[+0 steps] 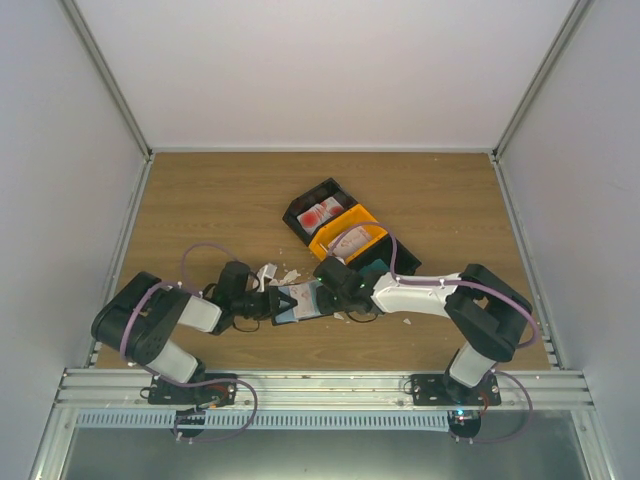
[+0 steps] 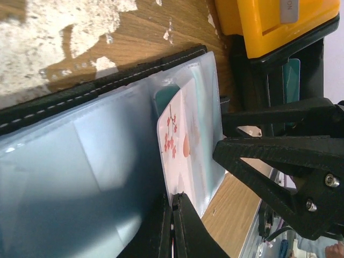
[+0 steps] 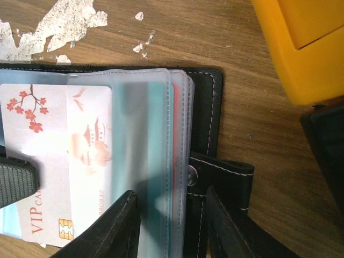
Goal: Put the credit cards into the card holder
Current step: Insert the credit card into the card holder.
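**While your left gripper (image 2: 172, 208) is pinching a card (image 3: 48, 145), your right gripper (image 3: 169, 194) is straddling the holder (image 3: 207, 102)**

As the holder is lying open on the table (image 3: 258, 161) between your two arms, its clear sleeves (image 3: 142, 134) are fanning out from the black stitched cover. Your left fingers (image 2: 188, 236) are sitting almost together, clamping the bare end of the red-and-white card, and only a thin edge is showing between them. The card's other end is sitting inside the front sleeve, while the end printed "VIP" is sticking out. A teal card (image 3: 157, 123) is showing through the sleeves behind it.

Your right fingers (image 3: 121, 226) are standing moderately apart. The sleeve edges and the cover's side by the clasp tab (image 3: 228, 174) are lying between them. You cannot tell from these views whether they are squeezing that stack or only resting on it.

The two grippers are facing each other closely across the holder. White scraps (image 3: 59, 24) are lying on the wood just beyond it, and an orange bin (image 3: 301, 48) is standing near its clasp side, not touching it. From above, you are seeing a pale card (image 1: 350, 240) lying in that bin and red-and-white cards (image 1: 320, 213) lying in a black bin (image 1: 293, 220) beyond.
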Controlling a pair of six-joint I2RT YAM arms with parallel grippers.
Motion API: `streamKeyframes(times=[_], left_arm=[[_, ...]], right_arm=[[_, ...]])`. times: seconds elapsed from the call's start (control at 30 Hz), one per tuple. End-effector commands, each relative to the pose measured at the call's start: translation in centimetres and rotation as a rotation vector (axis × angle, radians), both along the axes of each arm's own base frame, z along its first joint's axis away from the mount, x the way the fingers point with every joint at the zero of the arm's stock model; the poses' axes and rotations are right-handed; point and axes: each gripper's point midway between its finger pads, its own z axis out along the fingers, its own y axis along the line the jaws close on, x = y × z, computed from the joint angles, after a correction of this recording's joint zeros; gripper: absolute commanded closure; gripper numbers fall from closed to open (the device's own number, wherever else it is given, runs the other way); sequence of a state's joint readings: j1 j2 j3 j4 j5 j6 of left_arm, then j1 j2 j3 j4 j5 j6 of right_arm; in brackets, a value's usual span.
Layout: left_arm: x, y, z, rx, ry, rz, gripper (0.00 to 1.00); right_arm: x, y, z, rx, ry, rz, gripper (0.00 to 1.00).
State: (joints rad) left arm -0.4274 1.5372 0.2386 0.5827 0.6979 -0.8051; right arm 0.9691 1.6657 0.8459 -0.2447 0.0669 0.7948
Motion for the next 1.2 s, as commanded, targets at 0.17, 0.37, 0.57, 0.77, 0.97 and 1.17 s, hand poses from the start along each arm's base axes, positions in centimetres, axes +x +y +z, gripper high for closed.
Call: streamKeyframes(times=[0.17,0.37,0.57,0.77,0.97,1.17], left_arm=[[-0.3,-0.7,-1.9,0.089,0.035,-0.015,0.97],[-0.1,-1.6,-1.9,0.096,0.031,-0.031,0.94],[-0.1,-2.3,-1.9,0.107,0.024,-0.048,0.91],[-0.3,-3.3,-1.9,0.108,0.012,-0.084,0.86],[-0.7,-4.1,-1.8,0.121,-0.017,-0.144,0.78],[-0.6,-3.7,-1.7,0.163,-0.032,-0.136,0.75]], right_arm=[[-2.0,0.3,-0.3,0.053,0.067,0.041,0.63],[-2.2,0.7,0.7,0.146,0.07,0.064,0.6],[-2.2,1.2,1.5,0.204,0.067,0.086,0.56],[-2.0,1.8,1.9,0.225,0.058,0.115,0.56],[-1.8,2.0,2.1,0.231,0.04,0.123,0.57],[-0.9,0.6,2.9,0.188,-0.006,0.057,0.57]])
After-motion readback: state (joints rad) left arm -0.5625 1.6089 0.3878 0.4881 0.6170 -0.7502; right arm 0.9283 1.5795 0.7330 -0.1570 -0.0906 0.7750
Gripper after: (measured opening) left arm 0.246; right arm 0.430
